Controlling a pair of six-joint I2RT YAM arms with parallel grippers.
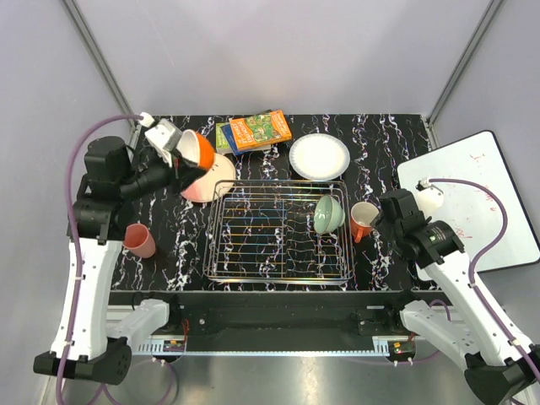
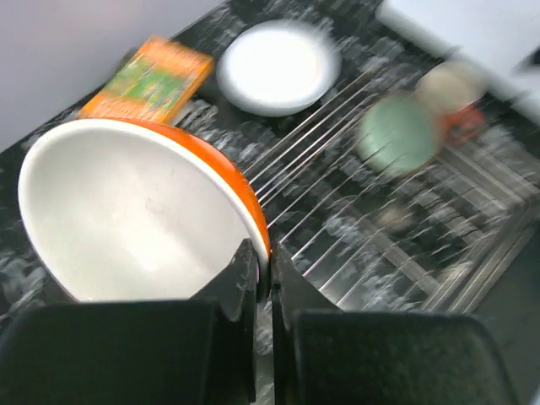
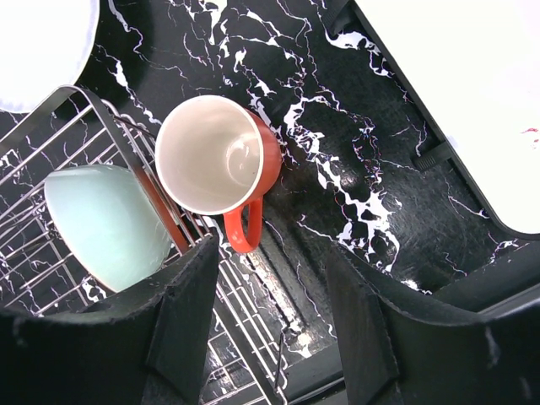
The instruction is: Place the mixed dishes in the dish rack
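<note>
My left gripper (image 1: 186, 158) is shut on the rim of the orange bowl with white inside (image 1: 202, 150) and holds it tilted above the pink-and-cream plate (image 1: 202, 189), left of the dish rack (image 1: 278, 253). In the left wrist view the fingers (image 2: 240, 278) pinch the bowl's rim (image 2: 126, 211). The pale green bowl (image 1: 329, 213) leans in the rack's right end. The orange-red mug (image 1: 364, 221) stands just right of the rack. My right gripper (image 3: 270, 261) is open and empty just above the mug (image 3: 219, 156). The white plate (image 1: 319, 156) lies behind the rack. The pink cup (image 1: 140, 240) lies at the left.
Colourful books (image 1: 257, 131) lie at the back, left of the white plate. A whiteboard (image 1: 472, 198) lies beyond the table's right edge. The rack's right wall (image 3: 253, 325) runs beside the mug's handle.
</note>
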